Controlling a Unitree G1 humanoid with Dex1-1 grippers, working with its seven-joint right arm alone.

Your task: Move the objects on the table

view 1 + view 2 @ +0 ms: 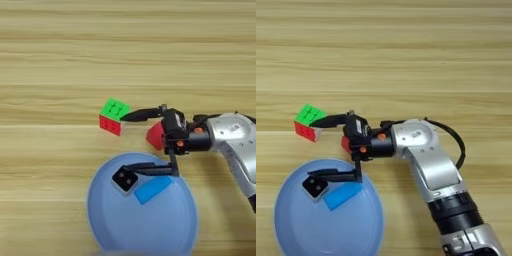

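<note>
Left eye view: judged the step as a move with the gripper still open. Needed to stay open and move on, without knocking the puzzle cube (114, 116) or the black cube (125, 179). Found the red cube on the table (60, 60), just off the plate (115, 220) rim, deep between the fingers (142, 114), partly hidden. Saw the gripper (124, 143) spread wide, pinching nothing: upper tip touching or just beside the puzzle cube, lower tip over the plate by the black cube, near the blue block (152, 189).
</note>
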